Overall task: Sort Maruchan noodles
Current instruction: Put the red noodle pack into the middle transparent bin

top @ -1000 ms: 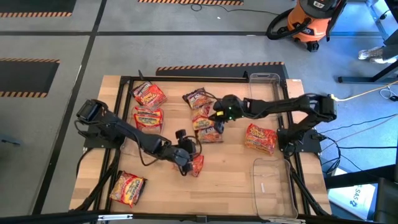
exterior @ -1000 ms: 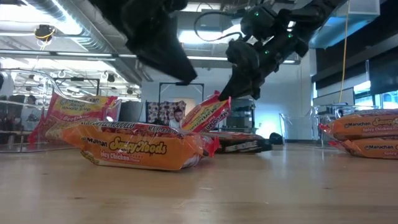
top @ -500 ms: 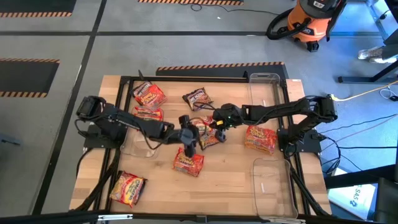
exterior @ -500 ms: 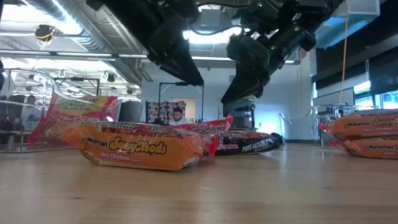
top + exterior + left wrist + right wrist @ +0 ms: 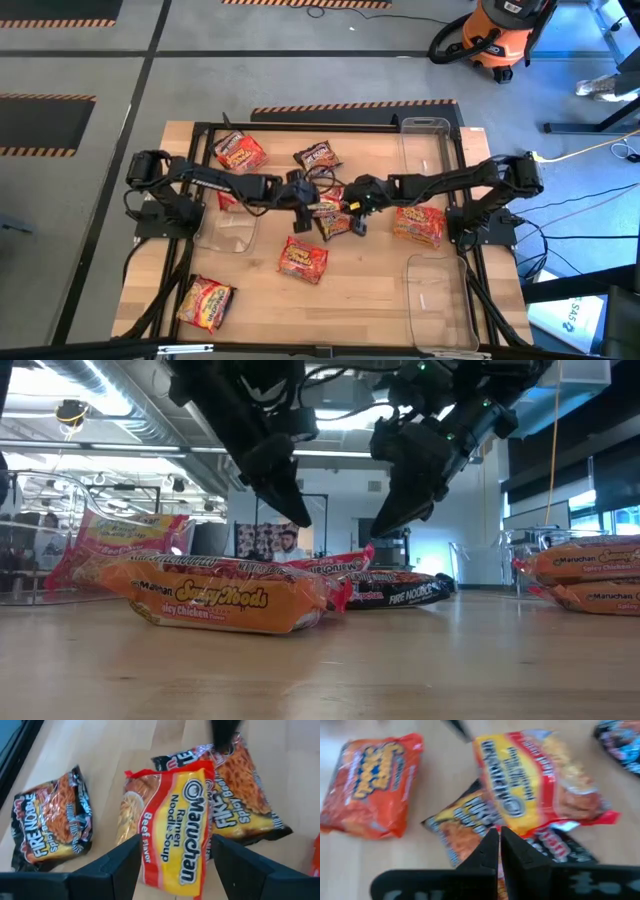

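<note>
1. Left gripper (image 5: 300,200) hovers mid-table, fingers spread, holding nothing, over the red-yellow beef packet (image 5: 172,837).
2. Right gripper (image 5: 356,203) just beside it, fingers pressed together, empty, above the dark Fire packet (image 5: 470,827).
3. Orange packet (image 5: 302,259) lies flat nearer the front edge.
4. Other noodle packets scattered around the table (image 5: 370,290).

The packets (image 5: 170,825) are showing crinkly, glossy plastic film, catching highlights along their creases. The table (image 5: 370,285) is showing pale wood with a smooth, faintly satin grain. The bins (image 5: 440,300) are looking like clear, shiny plastic. The fingers (image 5: 110,867) are appearing as matt black plastic. The frame (image 5: 300,127) is showing dark metal.
</note>
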`<control>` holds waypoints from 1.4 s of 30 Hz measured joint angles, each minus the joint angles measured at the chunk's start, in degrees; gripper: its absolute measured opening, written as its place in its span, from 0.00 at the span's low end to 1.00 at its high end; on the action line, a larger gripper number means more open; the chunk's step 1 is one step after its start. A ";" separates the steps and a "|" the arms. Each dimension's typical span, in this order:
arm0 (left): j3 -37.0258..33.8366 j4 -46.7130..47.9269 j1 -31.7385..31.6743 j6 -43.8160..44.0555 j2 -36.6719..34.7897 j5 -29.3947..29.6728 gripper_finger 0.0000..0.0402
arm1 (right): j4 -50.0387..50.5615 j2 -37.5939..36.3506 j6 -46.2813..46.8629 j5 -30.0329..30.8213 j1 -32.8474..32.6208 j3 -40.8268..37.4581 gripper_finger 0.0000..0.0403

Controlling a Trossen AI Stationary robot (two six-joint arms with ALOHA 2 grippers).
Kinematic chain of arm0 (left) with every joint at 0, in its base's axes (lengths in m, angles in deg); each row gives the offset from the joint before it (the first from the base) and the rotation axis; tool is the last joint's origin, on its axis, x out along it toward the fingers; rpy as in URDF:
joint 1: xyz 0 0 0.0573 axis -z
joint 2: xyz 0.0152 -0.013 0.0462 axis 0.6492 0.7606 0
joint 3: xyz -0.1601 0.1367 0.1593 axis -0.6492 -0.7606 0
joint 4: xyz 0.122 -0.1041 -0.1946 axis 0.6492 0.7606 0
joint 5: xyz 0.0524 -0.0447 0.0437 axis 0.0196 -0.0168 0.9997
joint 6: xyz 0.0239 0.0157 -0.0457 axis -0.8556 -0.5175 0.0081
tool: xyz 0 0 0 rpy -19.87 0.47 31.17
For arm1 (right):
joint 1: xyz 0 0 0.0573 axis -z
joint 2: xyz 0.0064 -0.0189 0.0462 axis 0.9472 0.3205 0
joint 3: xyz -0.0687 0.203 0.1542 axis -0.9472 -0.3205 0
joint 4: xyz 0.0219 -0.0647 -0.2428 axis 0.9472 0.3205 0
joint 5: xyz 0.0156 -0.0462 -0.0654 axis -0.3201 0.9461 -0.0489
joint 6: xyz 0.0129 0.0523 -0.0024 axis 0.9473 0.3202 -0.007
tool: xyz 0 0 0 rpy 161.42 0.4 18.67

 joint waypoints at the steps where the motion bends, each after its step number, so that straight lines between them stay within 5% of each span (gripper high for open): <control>1: -0.39 -0.81 -0.33 -0.09 0.00 0.02 0.57 | 0.00 0.00 0.00 0.00 -0.55 0.00 0.00; 6: -3.84 -5.15 -2.68 -3.08 0.02 -1.62 0.57 | -0.11 0.02 0.21 1.59 -2.92 0.00 0.00; 14: -8.04 -14.47 -6.99 -2.43 0.02 -17.85 0.57 | -0.27 0.03 0.20 4.98 -6.59 0.00 0.00; 28: -8.04 -13.90 -7.79 -1.94 0.02 -17.55 0.57 | -4.62 0.09 0.33 12.81 -7.26 0.00 0.03; 35: -8.07 -9.86 -7.80 -0.02 0.02 -16.64 0.57 | -12.84 2.42 -6.52 11.96 -6.56 0.02 0.32; 42: -9.65 -11.33 -8.09 -1.31 0.02 -8.73 0.57 | -20.45 9.71 -15.05 14.09 -5.50 1.80 0.64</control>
